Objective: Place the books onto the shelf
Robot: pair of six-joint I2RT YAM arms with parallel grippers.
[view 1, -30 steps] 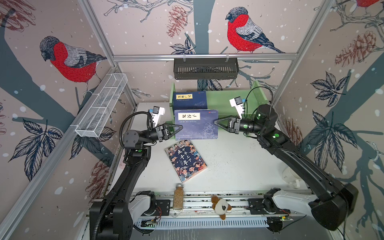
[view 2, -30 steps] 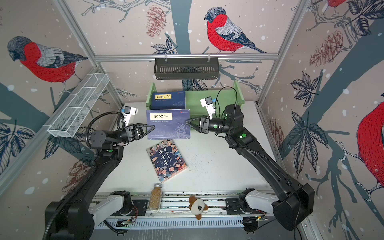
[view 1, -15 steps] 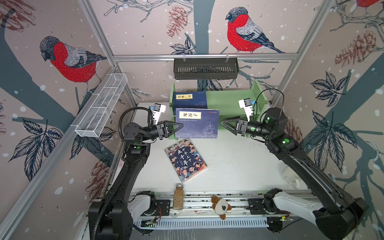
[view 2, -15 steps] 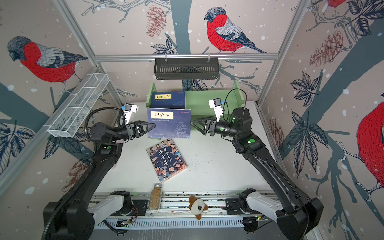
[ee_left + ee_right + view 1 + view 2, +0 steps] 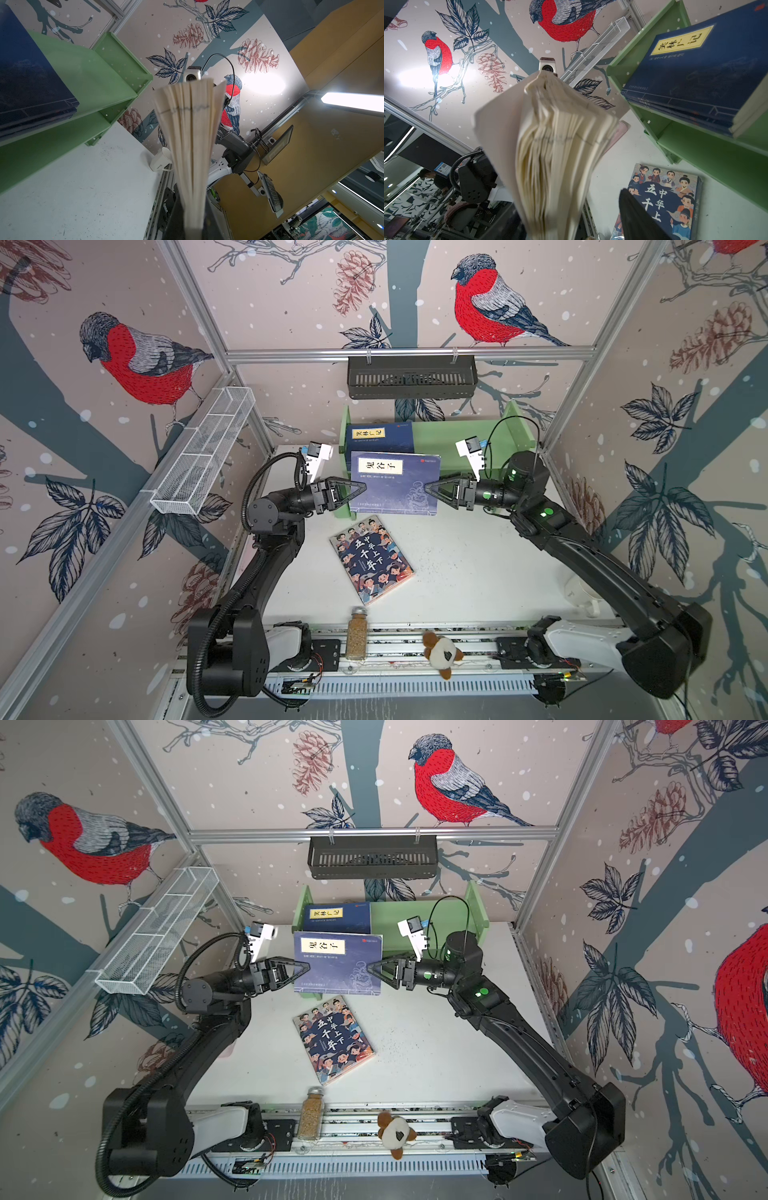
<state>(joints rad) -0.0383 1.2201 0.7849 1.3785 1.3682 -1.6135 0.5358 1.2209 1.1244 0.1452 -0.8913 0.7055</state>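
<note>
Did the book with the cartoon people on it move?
No. The cartoon book lies flat on the table in the same spot, its near corner just as close to the jar as before.

A white surface [image 5: 478,572] carries a light green shelf [image 5: 457,439] at upper centre of the frame, with a navy book [image 5: 380,437] flat on its top board. A cartoon-covered book [image 5: 372,560] lies flat mid-surface, and a white mug [image 5: 579,593] rests at the right edge.
</note>
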